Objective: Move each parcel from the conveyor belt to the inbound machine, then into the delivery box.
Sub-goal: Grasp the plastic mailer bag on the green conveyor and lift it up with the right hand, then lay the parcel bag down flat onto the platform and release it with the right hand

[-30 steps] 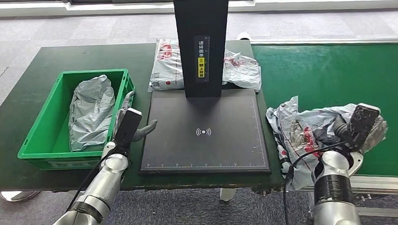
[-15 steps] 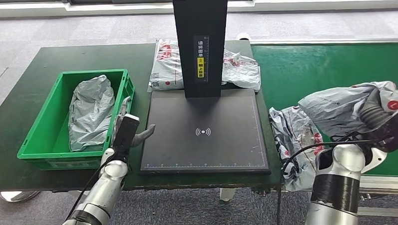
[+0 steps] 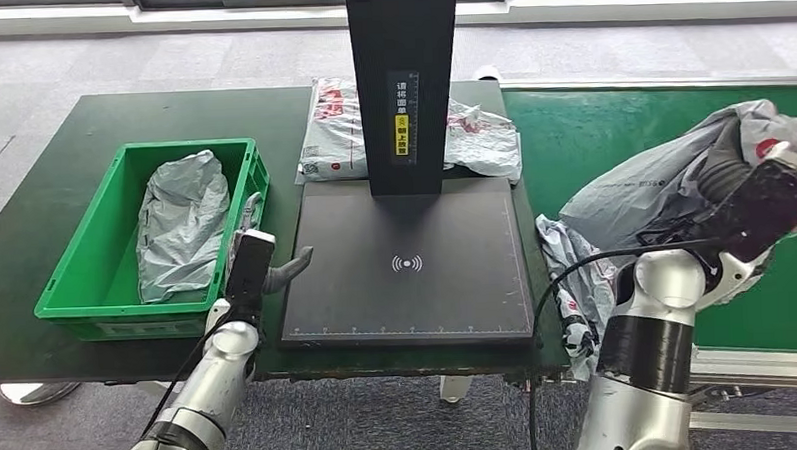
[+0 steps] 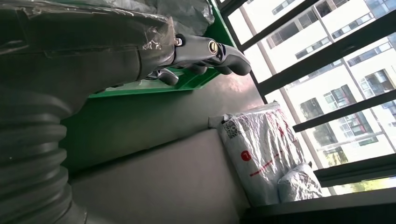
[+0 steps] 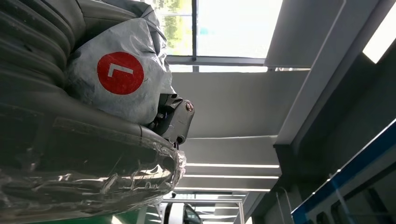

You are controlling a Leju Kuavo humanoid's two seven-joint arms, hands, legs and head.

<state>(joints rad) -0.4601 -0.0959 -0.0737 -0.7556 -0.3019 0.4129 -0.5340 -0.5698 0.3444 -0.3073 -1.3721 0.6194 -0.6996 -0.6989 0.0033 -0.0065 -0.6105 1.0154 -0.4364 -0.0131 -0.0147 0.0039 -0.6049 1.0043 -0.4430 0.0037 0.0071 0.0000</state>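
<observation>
The right robot hand [image 3: 748,188] is clamped on a grey parcel [image 3: 663,181], holding it up in the air above the green conveyor belt [image 3: 611,127]. In the right wrist view the dark fingers [image 5: 175,119] press into the grey wrapping, just beside a round red mark on the parcel [image 5: 120,73]. Below this robot hand, near the belt's edge, lies a second parcel [image 3: 571,269] of crumpled grey and red-printed film.

The left robot hand [image 3: 261,260] hovers over the tabletop [image 3: 33,198] with nothing in it, thumb and fingers apart. The left wrist view shows its grey fingers [image 4: 210,51] stretched out in front of the green wall of the delivery box [image 4: 187,79]. The delivery box [image 3: 122,160] stands just to the outer side of this robot hand and holds a grey parcel in the box [image 3: 179,223]. On the hand's inner side lies the black plate of the inbound machine [image 3: 411,265], between the two robot hands, with its black column rising at the far edge. Beyond the column rests a white parcel with red print [image 3: 336,127].
</observation>
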